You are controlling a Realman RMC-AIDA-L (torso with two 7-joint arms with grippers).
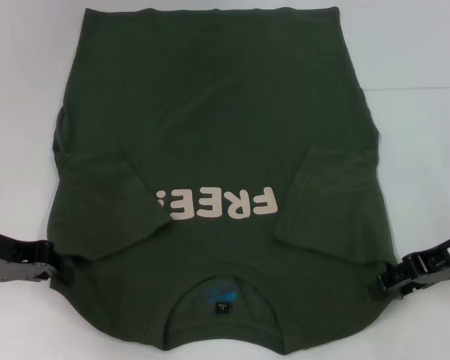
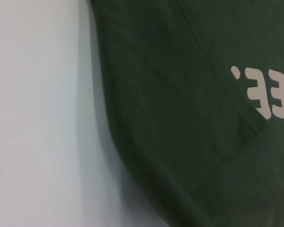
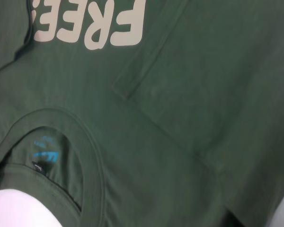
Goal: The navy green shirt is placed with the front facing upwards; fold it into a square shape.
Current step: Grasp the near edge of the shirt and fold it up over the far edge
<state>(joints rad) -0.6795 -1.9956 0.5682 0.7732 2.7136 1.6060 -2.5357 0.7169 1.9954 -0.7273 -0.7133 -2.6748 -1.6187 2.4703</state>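
The dark olive-green cotton T-shirt (image 1: 210, 150) with cream "FREE!" lettering (image 1: 217, 204) lies front up on the white table (image 1: 420, 60), collar (image 1: 221, 289) nearest the robot, both short sleeves folded inward over the chest. The black left gripper (image 1: 60, 266) sits at the shirt's left shoulder edge, the black right gripper (image 1: 382, 285) at its right shoulder edge. I cannot tell how either gripper is set.

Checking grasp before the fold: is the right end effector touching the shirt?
Touching. The head view shows the right end effector meeting the navy green shirt at its shoulder edge.
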